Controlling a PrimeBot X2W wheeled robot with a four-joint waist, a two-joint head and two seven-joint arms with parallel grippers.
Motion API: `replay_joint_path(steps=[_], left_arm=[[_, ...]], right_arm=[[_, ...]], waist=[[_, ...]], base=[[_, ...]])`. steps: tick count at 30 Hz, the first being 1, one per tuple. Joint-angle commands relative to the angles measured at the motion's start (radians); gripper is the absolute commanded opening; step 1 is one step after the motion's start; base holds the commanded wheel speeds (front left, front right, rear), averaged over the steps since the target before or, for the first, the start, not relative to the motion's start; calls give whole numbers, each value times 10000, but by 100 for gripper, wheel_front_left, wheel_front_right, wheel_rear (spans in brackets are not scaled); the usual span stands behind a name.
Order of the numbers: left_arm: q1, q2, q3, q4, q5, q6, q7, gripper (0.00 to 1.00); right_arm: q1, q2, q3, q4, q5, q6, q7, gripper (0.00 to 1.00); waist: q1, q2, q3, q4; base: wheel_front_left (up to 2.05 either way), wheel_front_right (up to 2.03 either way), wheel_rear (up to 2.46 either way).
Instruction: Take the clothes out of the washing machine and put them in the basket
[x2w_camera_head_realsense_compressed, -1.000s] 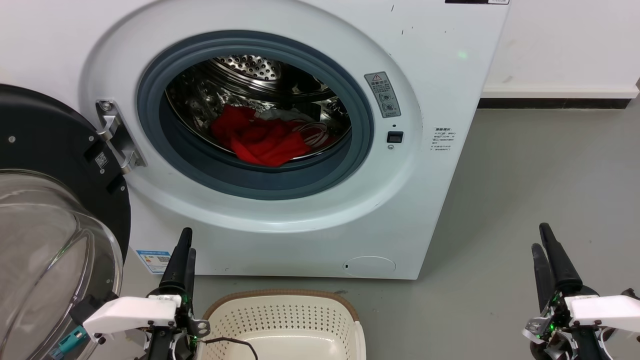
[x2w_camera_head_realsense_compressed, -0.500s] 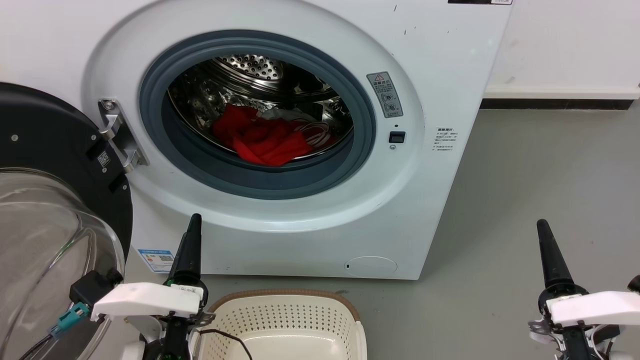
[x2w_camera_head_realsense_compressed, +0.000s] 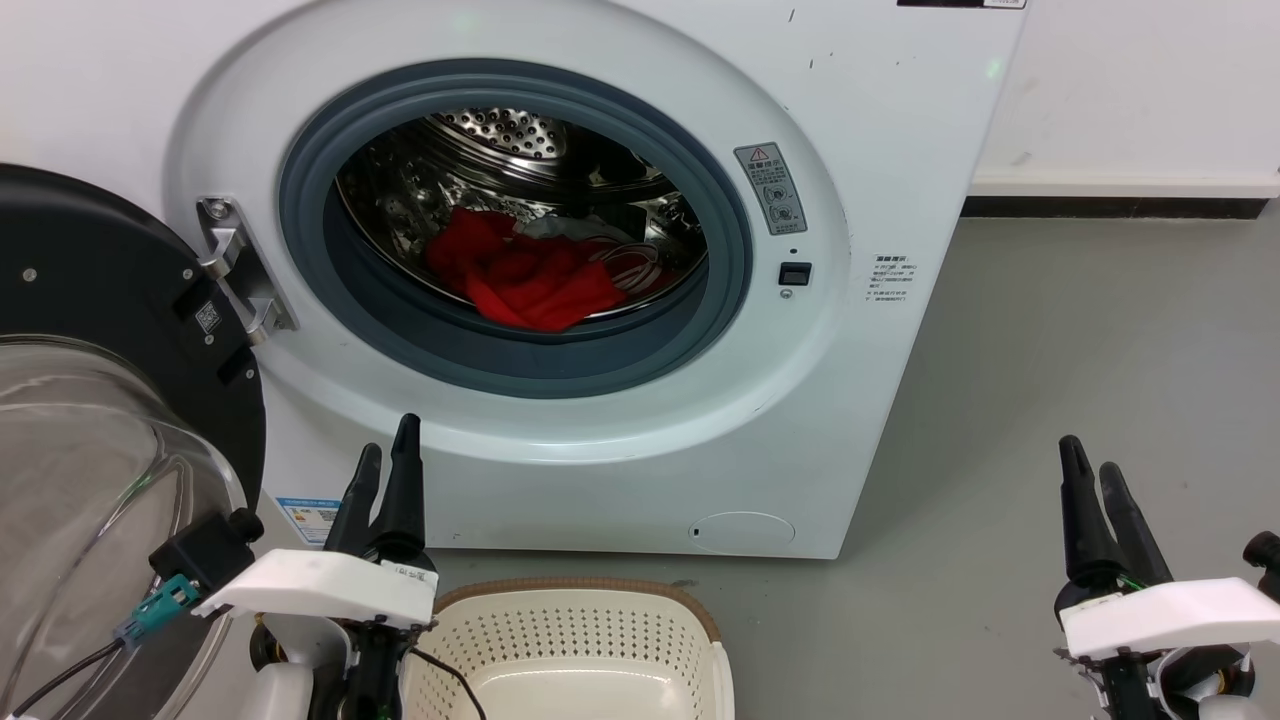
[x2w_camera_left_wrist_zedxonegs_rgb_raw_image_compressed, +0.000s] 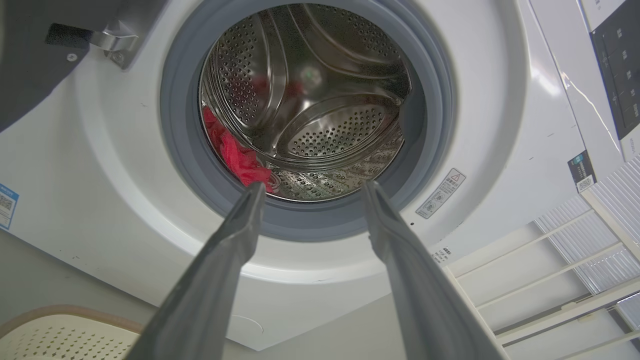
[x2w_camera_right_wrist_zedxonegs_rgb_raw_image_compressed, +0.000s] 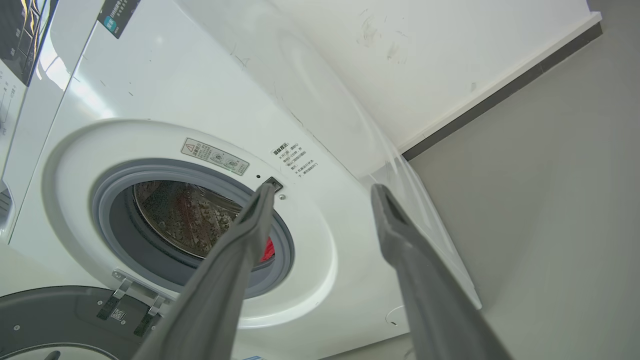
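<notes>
**Red soft-fabric jersey (x2w_camera_head_realsense_compressed: 520, 280) lies in the perforated steel drum (x2w_camera_head_realsense_compressed: 500, 130)**

The jersey is crumpled at the near bottom of the shiny drum, inside the large white front-loading washing machine (x2w_camera_head_realsense_compressed: 900, 150). The black-rimmed domed glass door (x2w_camera_head_realsense_compressed: 100, 280) stands swung open at the left. A cream perforated plastic basket (x2w_camera_head_realsense_compressed: 580, 585) with a brown rim sits on the grey floor (x2w_camera_head_realsense_compressed: 1050, 350), just in front of the machine. The left gripper (x2w_camera_head_realsense_compressed: 388, 437) hovers beside the basket and the right gripper (x2w_camera_head_realsense_compressed: 1088, 455) is well apart at the right. Both have their fingers spread and hold nothing.

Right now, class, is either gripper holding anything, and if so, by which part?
Nothing is held. The left gripper and the right gripper are both open and empty; the clothes lie untouched inside the washing machine.
</notes>
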Motion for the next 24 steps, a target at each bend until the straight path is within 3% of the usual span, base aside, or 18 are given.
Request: replay_joint_path(steps=[1, 9, 24], left_arm=[[-299, 65, -44, -87, 313, -3, -86, 100], [-312, 50, -41, 66, 1757, -3, -399, 100], [-486, 47, -181, 382, 3634, -2, -800, 100]], right_arm=[[-26, -25, 21, -182, -313, 0, -101, 100], [20, -25, 135, -171, -1948, 0, -401, 100], [18, -24, 74, -127, -3958, 0, -418, 100]], waist=[[0, -1, -1, -2], [0, -1, -5, 23], [0, -1, 4, 114]], base=[[0, 0, 0], [0, 0, 0], [0, 0, 0]])
